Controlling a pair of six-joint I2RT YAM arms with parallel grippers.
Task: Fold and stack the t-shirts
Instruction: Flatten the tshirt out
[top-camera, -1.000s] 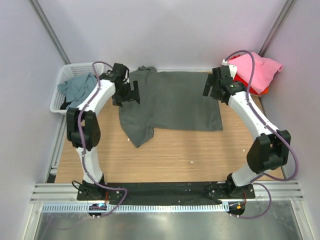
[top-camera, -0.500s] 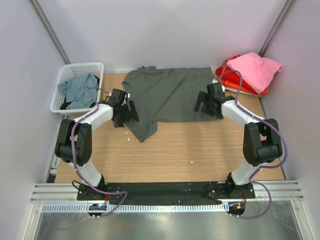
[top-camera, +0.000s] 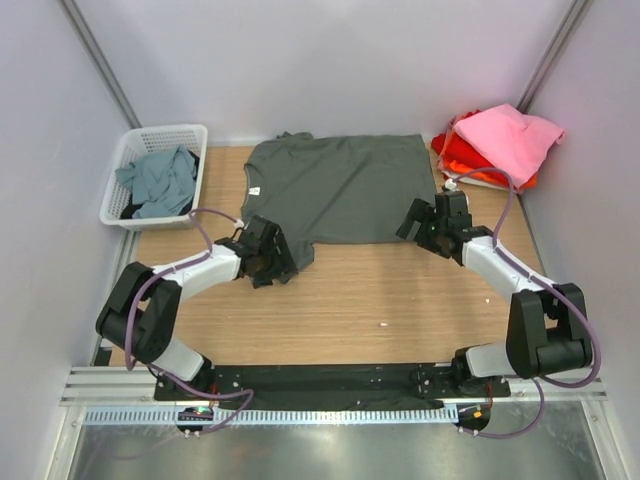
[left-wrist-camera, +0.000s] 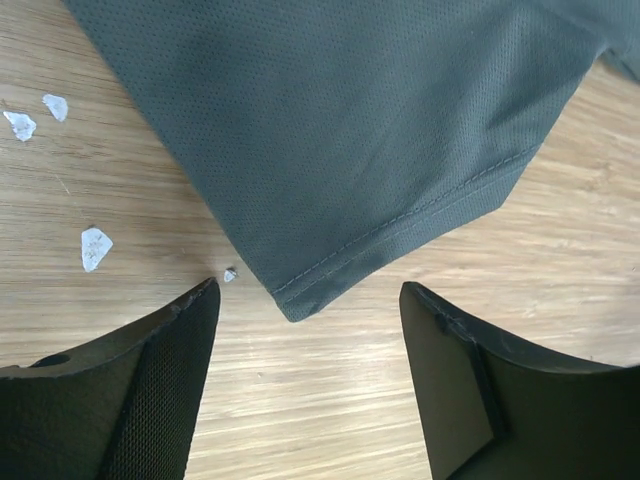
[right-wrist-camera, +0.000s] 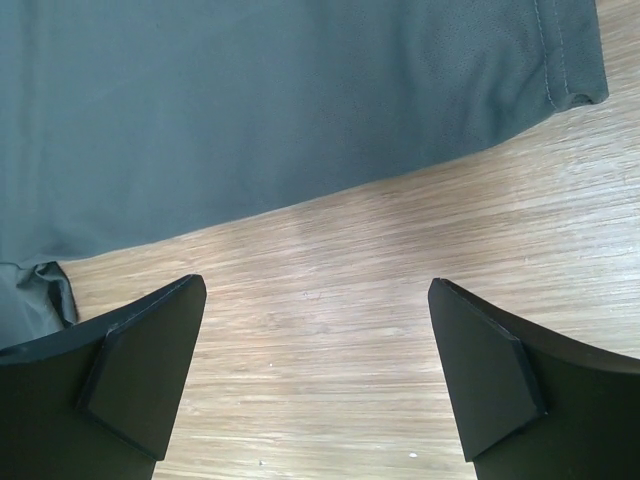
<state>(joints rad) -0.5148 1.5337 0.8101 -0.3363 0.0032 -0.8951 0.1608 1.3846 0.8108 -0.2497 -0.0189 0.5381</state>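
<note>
A dark charcoal-grey t-shirt (top-camera: 340, 190) lies spread flat at the back middle of the table. My left gripper (top-camera: 273, 263) is open and empty, low over the wood at the shirt's near left sleeve corner (left-wrist-camera: 350, 150); the sleeve tip lies just ahead of the open jaws (left-wrist-camera: 310, 300). My right gripper (top-camera: 416, 222) is open and empty at the shirt's near right corner, with the hem (right-wrist-camera: 300, 100) just beyond the jaws (right-wrist-camera: 315, 300). A pink shirt (top-camera: 510, 135) lies on red and orange shirts (top-camera: 468, 160) at the back right. A teal-grey shirt (top-camera: 160, 178) lies in the basket.
The white lattice basket (top-camera: 128, 150) stands at the back left. Small white flecks (left-wrist-camera: 95, 247) lie on the wood by the left gripper. The walls close in on the left, back and right. Bare wood table (top-camera: 380, 300) stretches in front of the shirt.
Both grippers have moved from the shirt's far corners down its sides to its near edge. The shirt now lies flatter and more squarely spread.
</note>
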